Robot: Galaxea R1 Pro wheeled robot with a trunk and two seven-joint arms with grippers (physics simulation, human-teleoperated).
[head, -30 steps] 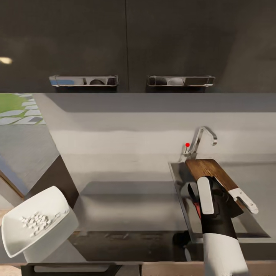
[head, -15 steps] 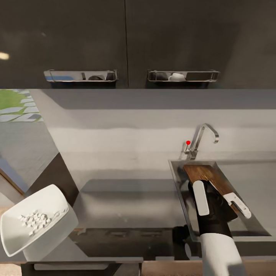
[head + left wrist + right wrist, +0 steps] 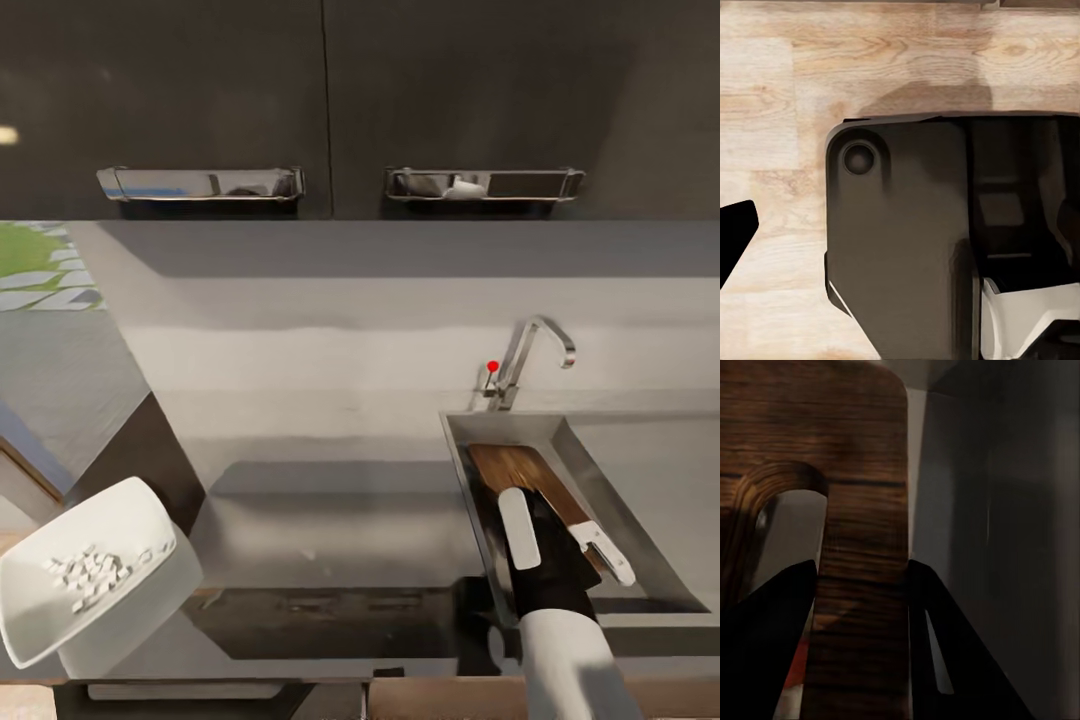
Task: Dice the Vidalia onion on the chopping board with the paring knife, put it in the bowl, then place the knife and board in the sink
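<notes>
The dark-brown chopping board lies tilted down inside the sink, and my right gripper is shut on it. In the right wrist view both black fingers clamp the wooden strip beside the board's slot hole. A sliver of red shows under the board; I cannot tell whether it is the paring knife. The white bowl stands at the countertop's near left corner, holding the diced onion. A whole Vidalia onion is out of view. One left finger stands far out to the side.
The curved chrome tap with its red dot rises behind the sink. Dark wall cabinets with chrome handles hang above. The left wrist view looks down on my dark base over a wooden floor.
My right gripper has lowered the chopping board from above the sink's rim down into the basin. The camera has shifted slightly, so the cabinets sit higher in the picture.
</notes>
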